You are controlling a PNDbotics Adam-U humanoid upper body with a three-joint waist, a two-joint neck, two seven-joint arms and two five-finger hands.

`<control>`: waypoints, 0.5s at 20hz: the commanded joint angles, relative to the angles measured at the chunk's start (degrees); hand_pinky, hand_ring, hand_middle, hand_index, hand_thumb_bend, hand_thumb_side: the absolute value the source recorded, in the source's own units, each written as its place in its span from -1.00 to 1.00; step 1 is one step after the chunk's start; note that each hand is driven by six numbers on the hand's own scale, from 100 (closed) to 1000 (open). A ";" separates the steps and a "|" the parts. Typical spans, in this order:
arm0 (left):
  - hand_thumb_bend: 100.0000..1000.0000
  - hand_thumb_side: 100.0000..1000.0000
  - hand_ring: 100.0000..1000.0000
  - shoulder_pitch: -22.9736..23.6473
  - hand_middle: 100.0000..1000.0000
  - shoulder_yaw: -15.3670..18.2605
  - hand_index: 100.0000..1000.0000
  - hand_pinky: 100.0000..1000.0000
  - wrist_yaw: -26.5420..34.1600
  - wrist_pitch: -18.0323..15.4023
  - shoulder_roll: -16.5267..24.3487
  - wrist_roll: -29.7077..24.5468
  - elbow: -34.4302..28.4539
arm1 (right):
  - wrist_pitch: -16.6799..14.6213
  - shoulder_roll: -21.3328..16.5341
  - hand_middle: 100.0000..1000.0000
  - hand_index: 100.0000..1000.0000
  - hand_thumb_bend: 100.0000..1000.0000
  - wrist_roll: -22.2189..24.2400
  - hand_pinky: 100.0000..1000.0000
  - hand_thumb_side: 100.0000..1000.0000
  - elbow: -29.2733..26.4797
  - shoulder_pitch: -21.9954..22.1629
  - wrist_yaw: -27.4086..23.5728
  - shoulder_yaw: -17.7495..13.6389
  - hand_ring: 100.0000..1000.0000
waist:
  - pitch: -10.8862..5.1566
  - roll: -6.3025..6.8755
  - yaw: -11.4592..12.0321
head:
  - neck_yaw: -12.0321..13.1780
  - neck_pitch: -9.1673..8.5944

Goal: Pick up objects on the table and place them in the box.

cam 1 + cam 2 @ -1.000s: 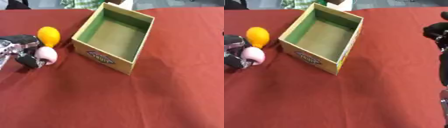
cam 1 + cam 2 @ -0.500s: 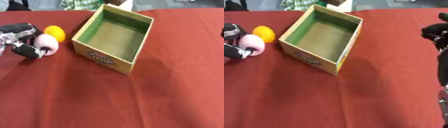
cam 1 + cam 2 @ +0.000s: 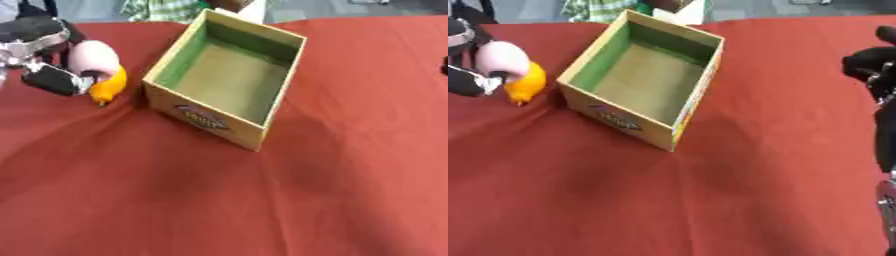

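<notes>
My left hand [image 3: 44, 55] is at the upper left, lifted above the red cloth, with its fingers curled round a pale pink rounded object [image 3: 94, 58]. An orange-yellow fruit [image 3: 109, 88] lies on the cloth just below and behind the pink object, left of the box. The open cardboard box [image 3: 223, 122] with a green inside stands in the upper middle and holds nothing that I can see. My right hand [image 3: 870, 64] shows as a dark shape at the right edge of the right eye view; its arm runs down that edge.
A red cloth [image 3: 262, 200] covers the whole table, with a few folds near the box's front corner. At the far edge behind the box a checked cloth [image 3: 162, 9] and a pale object [image 3: 689, 12] show.
My left hand has lifted the pink object up and toward the box; it now covers part of the orange fruit. The camera has shifted a little. The right arm is still.
</notes>
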 commanded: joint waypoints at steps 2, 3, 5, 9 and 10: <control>-1.00 -0.67 0.49 -0.99 0.67 0.32 0.62 0.00 -1.35 -1.08 1.89 -3.09 0.07 | 0.22 -0.68 0.02 0.56 -1.00 -0.21 0.41 0.92 -0.92 -0.28 -0.32 -0.41 0.27 | -1.20 0.09 0.02 | -0.12 -0.21; -1.00 -0.67 0.54 -0.98 0.74 0.33 0.68 0.05 -1.40 -1.42 1.85 -3.63 0.10 | 0.27 -0.66 0.02 0.56 -1.00 -0.28 0.41 0.92 -0.92 -0.28 -0.33 -0.40 0.27 | -1.19 0.09 0.04 | -0.09 -0.21; -1.00 -0.66 0.52 -0.95 0.70 0.41 0.64 0.06 -1.43 -1.89 1.73 -4.29 0.12 | 0.35 -0.62 0.01 0.56 -1.00 -0.39 0.41 0.92 -0.92 -0.26 -0.33 -0.40 0.26 | -1.17 0.06 0.07 | -0.08 -0.24; -1.00 -0.60 0.17 -1.36 0.24 0.92 0.30 -0.20 0.56 -0.68 1.17 -1.37 -0.53 | 0.49 -0.51 0.01 0.55 -1.00 -0.73 0.41 0.92 -0.92 -0.16 -0.36 -0.45 0.26 | -1.14 -0.03 0.06 | -0.14 -0.21; -1.00 -0.58 0.12 -1.58 0.15 0.86 0.21 -0.25 1.23 -0.22 1.02 -0.17 -0.69 | 0.53 -0.50 0.01 0.55 -1.00 -0.80 0.41 0.92 -0.92 -0.15 -0.37 -0.44 0.26 | -1.14 -0.04 0.04 | -0.11 -0.20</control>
